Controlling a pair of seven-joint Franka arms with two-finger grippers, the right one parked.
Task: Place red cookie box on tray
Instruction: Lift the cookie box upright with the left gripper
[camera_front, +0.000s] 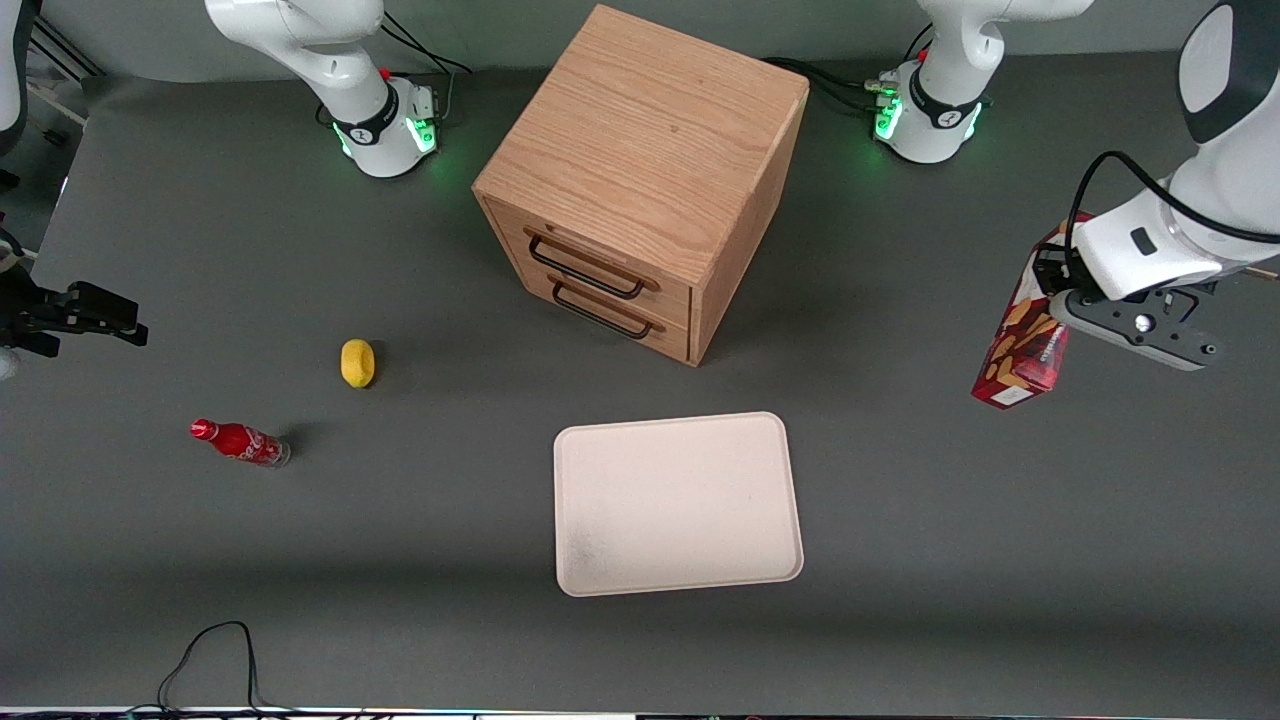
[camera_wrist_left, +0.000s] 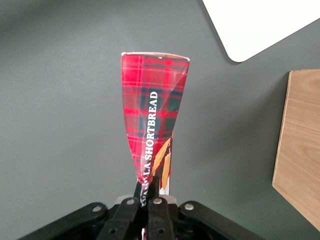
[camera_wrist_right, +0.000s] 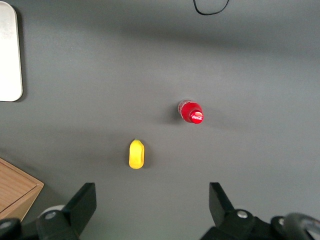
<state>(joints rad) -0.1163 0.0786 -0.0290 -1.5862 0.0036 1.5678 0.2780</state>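
Toward the working arm's end of the table, the red cookie box (camera_front: 1022, 335) is held upright by the gripper (camera_front: 1052, 285), whose fingers are clamped together on the carton's upper end; in the wrist view the shortbread box (camera_wrist_left: 154, 125) hangs straight down from the closed fingers (camera_wrist_left: 131, 212), its long axis vertical and its lower end apparently clear of the grey table (camera_front: 300, 560). The tray (camera_front: 677, 505) lies flat and bare, well apart from the box, toward the middle of the table and nearer the front camera; a rounded corner of the tray (camera_wrist_left: 265, 25) is seen from the wrist. The wooden drawer cabinet (camera_front: 640, 180) stands farther from the camera than the tray. A sideways carry toward the tray is judged to be needed, and the box would probably have to be tipped so that its long side lies on the tray.
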